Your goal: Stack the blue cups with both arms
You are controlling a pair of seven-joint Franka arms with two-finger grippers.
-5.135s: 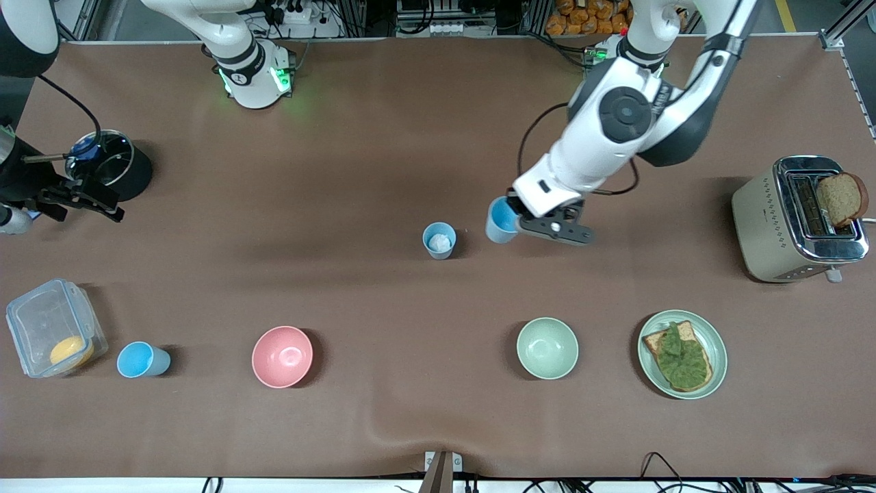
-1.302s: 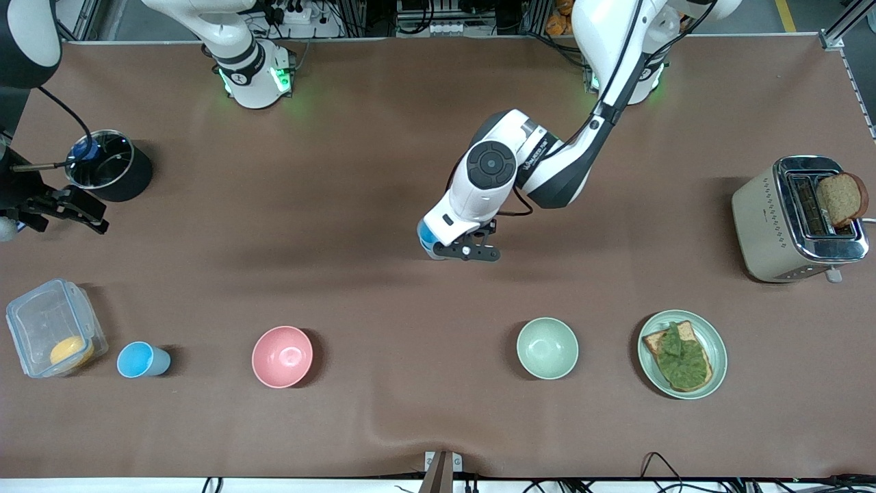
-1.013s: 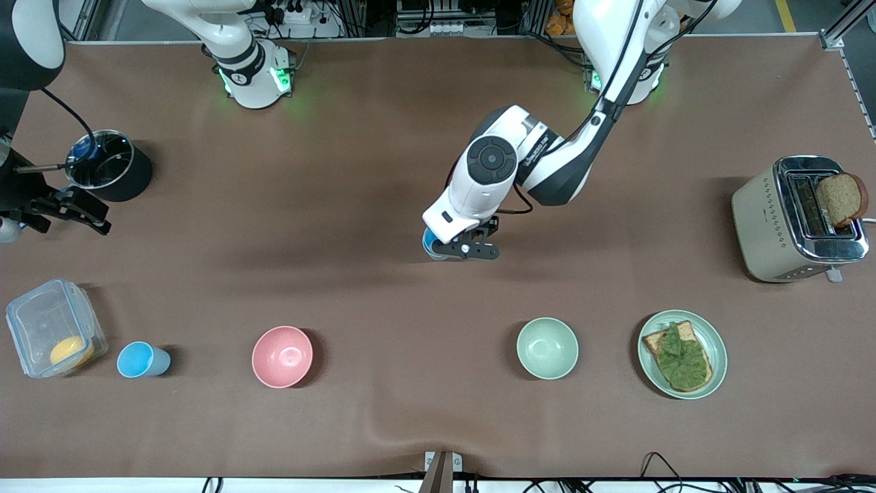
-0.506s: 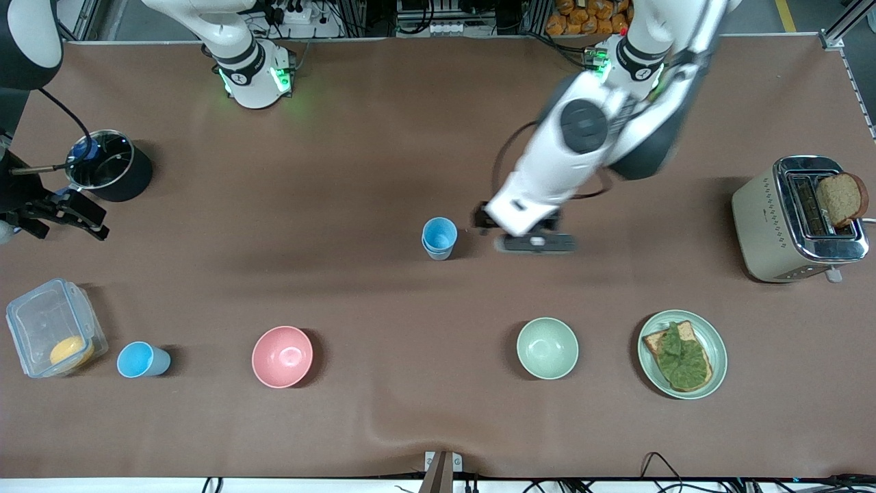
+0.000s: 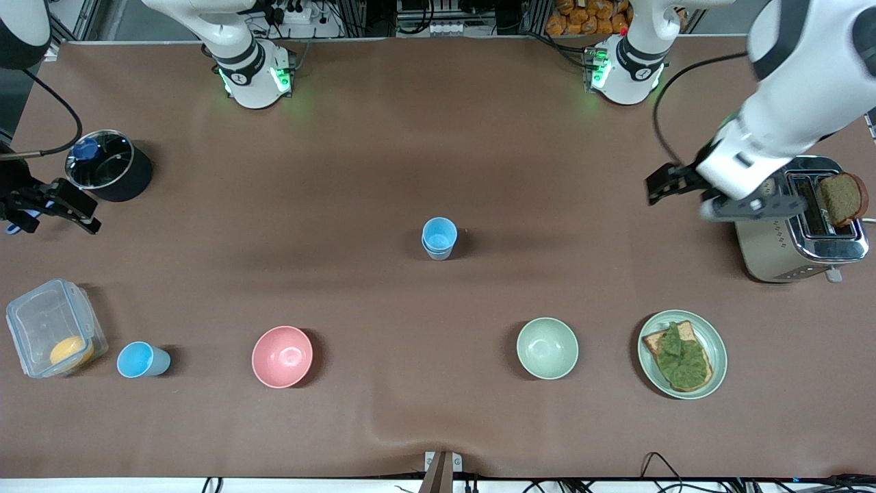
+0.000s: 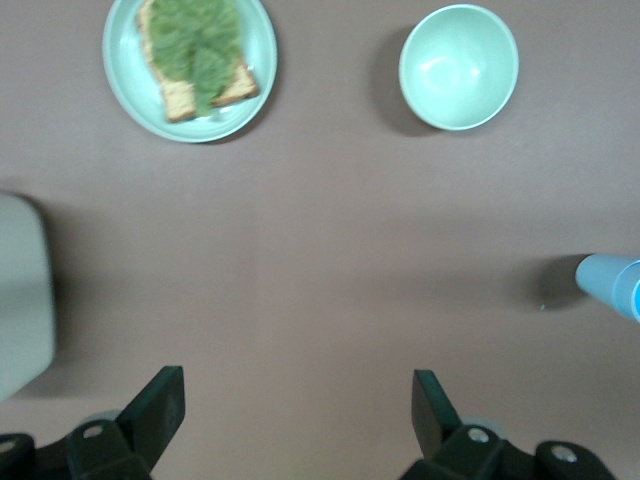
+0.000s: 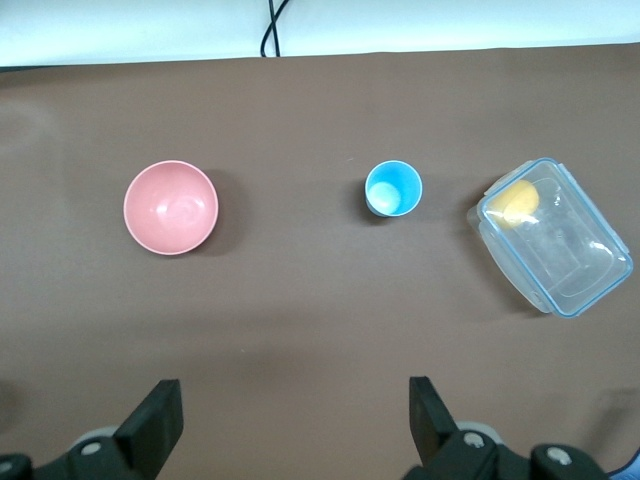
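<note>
Two blue cups [image 5: 439,237] stand nested, one in the other, upright at the middle of the table; their side shows in the left wrist view [image 6: 610,285]. A third blue cup [image 5: 142,360] stands alone beside the plastic box, nearer to the front camera; it also shows in the right wrist view [image 7: 393,188]. My left gripper [image 5: 669,185] is open and empty, up in the air beside the toaster; its jaws stand wide apart in the left wrist view [image 6: 297,415]. My right gripper [image 5: 51,204] is open and empty at the right arm's end of the table, and it also shows in the right wrist view [image 7: 295,415].
A pink bowl [image 5: 282,356] and a pale green bowl [image 5: 547,348] sit nearer to the front camera. A plate [image 5: 715,342] holds toast with greens. A toaster [image 5: 773,239] holds bread. A black pot [image 5: 109,174] and a clear box [image 5: 41,322] sit at the right arm's end.
My left gripper put its blue cup into the middle cup, let go, and swung away over to the toaster. The right gripper drifted slightly.
</note>
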